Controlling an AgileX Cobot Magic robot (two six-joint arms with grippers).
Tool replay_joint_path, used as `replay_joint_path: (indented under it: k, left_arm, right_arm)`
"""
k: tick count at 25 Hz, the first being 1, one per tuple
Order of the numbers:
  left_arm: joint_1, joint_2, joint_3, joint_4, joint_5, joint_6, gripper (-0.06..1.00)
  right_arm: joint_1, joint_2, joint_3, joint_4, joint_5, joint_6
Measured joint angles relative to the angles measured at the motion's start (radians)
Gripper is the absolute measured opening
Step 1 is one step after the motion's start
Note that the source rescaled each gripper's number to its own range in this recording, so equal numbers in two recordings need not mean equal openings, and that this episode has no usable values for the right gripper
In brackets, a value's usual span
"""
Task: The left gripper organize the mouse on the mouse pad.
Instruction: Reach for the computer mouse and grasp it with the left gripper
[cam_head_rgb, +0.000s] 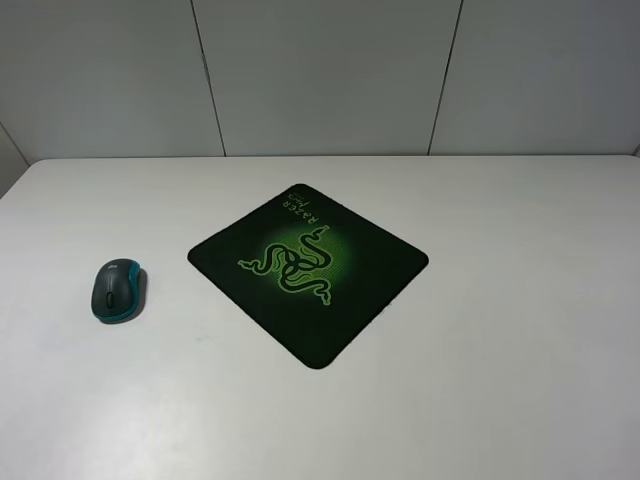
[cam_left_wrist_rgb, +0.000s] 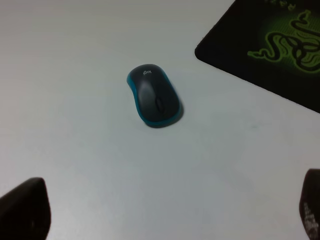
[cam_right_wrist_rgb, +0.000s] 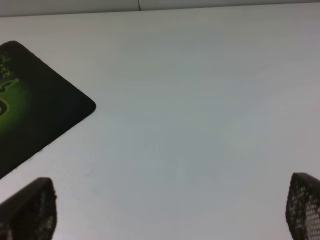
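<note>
The mouse (cam_head_rgb: 120, 291), dark grey on top with teal-blue sides, lies on the white table (cam_head_rgb: 520, 300) to the left of the mouse pad (cam_head_rgb: 307, 270), apart from it. The black pad with its green snake emblem sits turned like a diamond at the table's middle. No arm shows in the exterior high view. In the left wrist view the mouse (cam_left_wrist_rgb: 153, 95) lies well ahead of my left gripper (cam_left_wrist_rgb: 170, 212), whose fingertips (cam_left_wrist_rgb: 25, 207) stand far apart, open and holding nothing; a corner of the pad (cam_left_wrist_rgb: 270, 45) shows beyond. My right gripper (cam_right_wrist_rgb: 170, 212) is open above bare table, near a corner of the pad (cam_right_wrist_rgb: 35, 115).
The white table ends at a grey panelled wall (cam_head_rgb: 320, 70) at the back.
</note>
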Motion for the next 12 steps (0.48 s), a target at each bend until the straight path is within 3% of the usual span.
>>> replay_joint_path:
  k: [12]
  left_arm:
    - [0.000,0.000,0.000,0.000,0.000,0.000,1.00]
  right_arm:
    - [0.000,0.000,0.000,0.000,0.000,0.000]
